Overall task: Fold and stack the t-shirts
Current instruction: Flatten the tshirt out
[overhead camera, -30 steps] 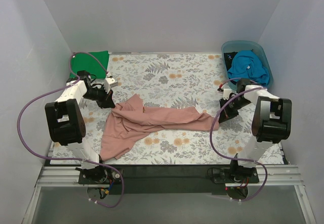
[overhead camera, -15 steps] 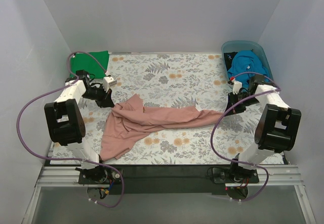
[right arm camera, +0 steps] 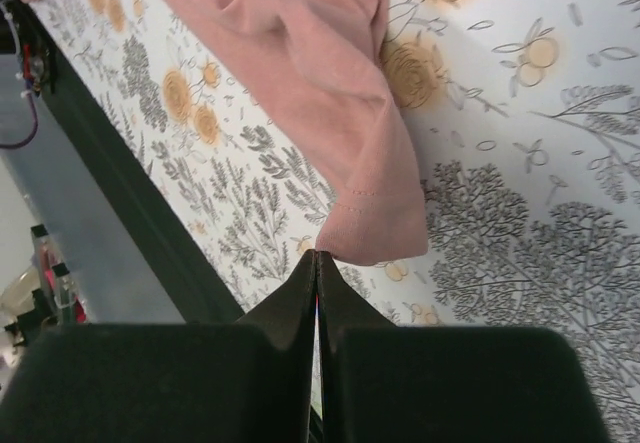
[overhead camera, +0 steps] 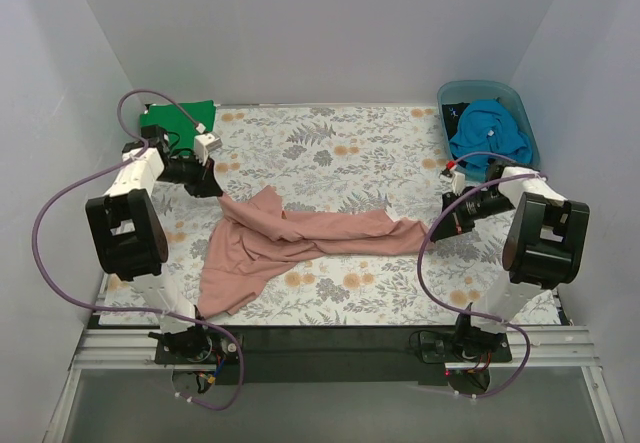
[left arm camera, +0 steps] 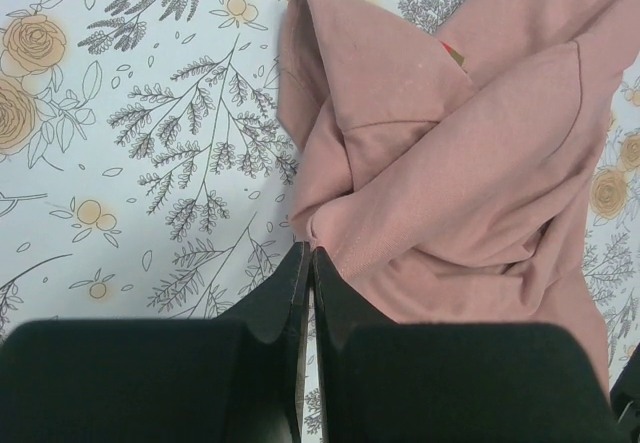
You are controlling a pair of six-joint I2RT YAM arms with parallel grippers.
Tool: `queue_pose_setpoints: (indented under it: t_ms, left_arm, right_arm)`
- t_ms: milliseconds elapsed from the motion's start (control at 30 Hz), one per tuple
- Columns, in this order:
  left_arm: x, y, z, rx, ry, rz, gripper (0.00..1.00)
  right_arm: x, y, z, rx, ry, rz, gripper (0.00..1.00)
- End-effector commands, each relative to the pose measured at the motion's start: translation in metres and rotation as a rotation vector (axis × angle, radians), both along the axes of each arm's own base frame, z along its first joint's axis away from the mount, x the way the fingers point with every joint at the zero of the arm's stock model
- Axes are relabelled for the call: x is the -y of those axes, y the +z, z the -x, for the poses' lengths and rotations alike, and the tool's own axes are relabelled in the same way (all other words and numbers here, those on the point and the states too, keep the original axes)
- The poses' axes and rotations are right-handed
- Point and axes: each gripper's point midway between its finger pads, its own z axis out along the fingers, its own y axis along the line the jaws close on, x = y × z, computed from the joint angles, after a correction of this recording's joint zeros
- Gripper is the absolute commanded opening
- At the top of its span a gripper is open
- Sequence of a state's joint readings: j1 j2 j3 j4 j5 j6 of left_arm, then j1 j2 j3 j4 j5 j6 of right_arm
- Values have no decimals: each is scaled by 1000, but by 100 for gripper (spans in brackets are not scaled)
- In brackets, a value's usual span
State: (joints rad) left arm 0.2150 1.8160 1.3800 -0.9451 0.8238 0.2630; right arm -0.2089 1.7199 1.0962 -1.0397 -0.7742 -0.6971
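Black jaws of the left gripper [left arm camera: 310,263] pinched on a pink t-shirt [overhead camera: 300,238] edge, centre-left of top view; right gripper [right arm camera: 316,263] clenched on the opposite hem corner, centre-right. Shirt lies between them, long axis left-right across floral covering [overhead camera: 340,153], bunched toward lower left. Green t-shirt [overhead camera: 180,121] upper left; blue t-shirt [overhead camera: 488,131] in tub [overhead camera: 515,98], upper right.
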Motion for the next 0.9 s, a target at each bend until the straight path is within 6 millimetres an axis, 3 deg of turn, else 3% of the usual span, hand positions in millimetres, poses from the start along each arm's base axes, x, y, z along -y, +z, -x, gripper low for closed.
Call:
queue_pose_setpoints:
  t_ms: [0,67,233,300,400,500,733,800,867]
  left_arm:
    - [-2,30,-12,71,16,63,0]
    - [-11,41,-9,82,29,87,0]
    - [-30,94,1,162,66,178,0]
    - [-44,102,6,184,96,178,0]
    - [-50,97,16,172,113,157,0]
    - [-50,80,22,128,129,154,0]
    - [-56,62,11,99,157,158,0]
    - [-58,61,8,98,159,157,0]
    - [-59,56,6,85,163,160,0]
  right_arm:
    - [-8,14,22,-4,61,-61,1]
    - [-2,13,28,10,77,-10,1]
    - [13,16,29,68,70,53,1]
    - [17,19,25,89,61,61,1]
    - [16,21,21,97,57,51,1]
    - [12,21,13,81,46,10,1]
    - [-5,10,21,26,106,-20,1]
    - [-5,12,16,43,101,-15,1]
    - [2,17,-1,124,93,38,9]
